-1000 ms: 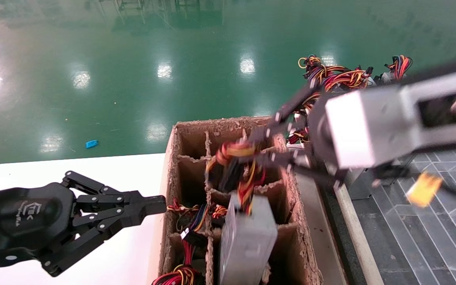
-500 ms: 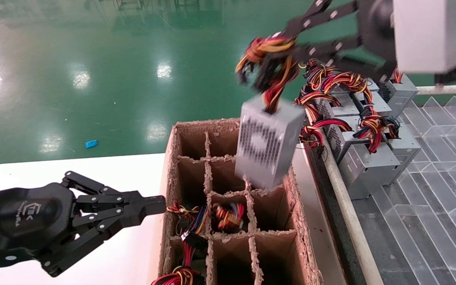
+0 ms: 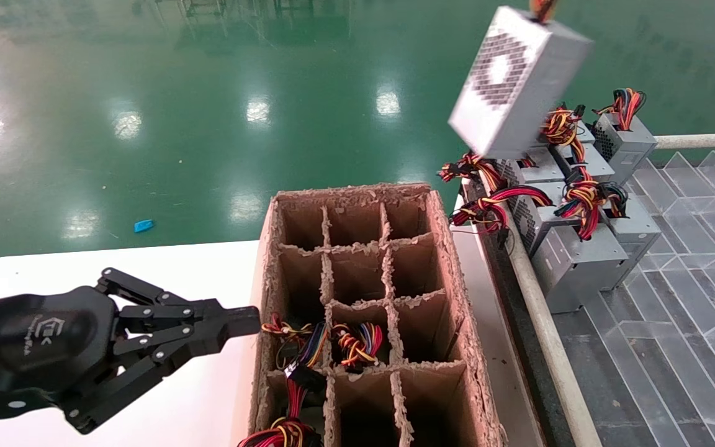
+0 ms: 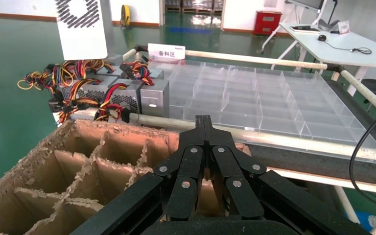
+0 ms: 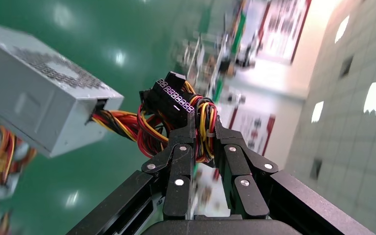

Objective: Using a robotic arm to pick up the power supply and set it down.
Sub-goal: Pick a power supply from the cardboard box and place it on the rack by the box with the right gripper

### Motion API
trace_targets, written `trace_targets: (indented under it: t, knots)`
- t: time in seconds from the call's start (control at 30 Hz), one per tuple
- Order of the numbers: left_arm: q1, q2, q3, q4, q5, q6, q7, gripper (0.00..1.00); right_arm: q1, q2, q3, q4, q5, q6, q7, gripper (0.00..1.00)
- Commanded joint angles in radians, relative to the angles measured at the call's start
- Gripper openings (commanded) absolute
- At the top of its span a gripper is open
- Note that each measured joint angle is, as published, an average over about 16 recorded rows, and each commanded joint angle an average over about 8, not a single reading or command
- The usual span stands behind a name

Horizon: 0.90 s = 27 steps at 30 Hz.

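The power supply (image 3: 516, 84), a silver-grey box with a perforated grille, hangs tilted in the air at the head view's top right, above the row of other units. Its top edge and wires leave the picture there. In the right wrist view my right gripper (image 5: 204, 128) is shut on its bundle of red, yellow and black wires (image 5: 176, 112), and the power supply (image 5: 34, 107) dangles beyond the fingertips. The right arm itself is outside the head view. My left gripper (image 3: 252, 321) is shut and parked at the cardboard box's left wall; the left gripper (image 4: 204, 120) holds nothing.
A brown cardboard box (image 3: 463, 323) with divider cells stands on the white table (image 3: 146, 267); some near cells hold wire bundles. Several other grey power supplies (image 3: 571, 248) with wires stand at the right on a clear plastic compartment tray (image 3: 674, 310) behind a pale rail.
The right gripper has lifted the power supply out of a box cell and carried it up and to the right, the arm leaving the head view. The left arm has not moved.
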Motion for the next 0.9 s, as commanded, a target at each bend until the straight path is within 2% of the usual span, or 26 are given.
trace_targets:
  t: [0.03,0.5,0.9]
  knots:
    - [0.0,0.0,0.0,0.0,0.0,0.0,0.0,0.0,0.001,0.015,0.002,-0.008,-0.027,0.017,-0.004,0.0]
    - [0.0,0.0,0.0,0.0,0.0,0.0,0.0,0.0,-0.021,0.154,0.005,-0.075,-0.15,0.061,-0.012,0.0]
    - [0.0,0.0,0.0,0.0,0.0,0.0,0.0,0.0,-0.142,0.199,-0.006,-0.242,-0.151,0.151,-0.041,0.0]
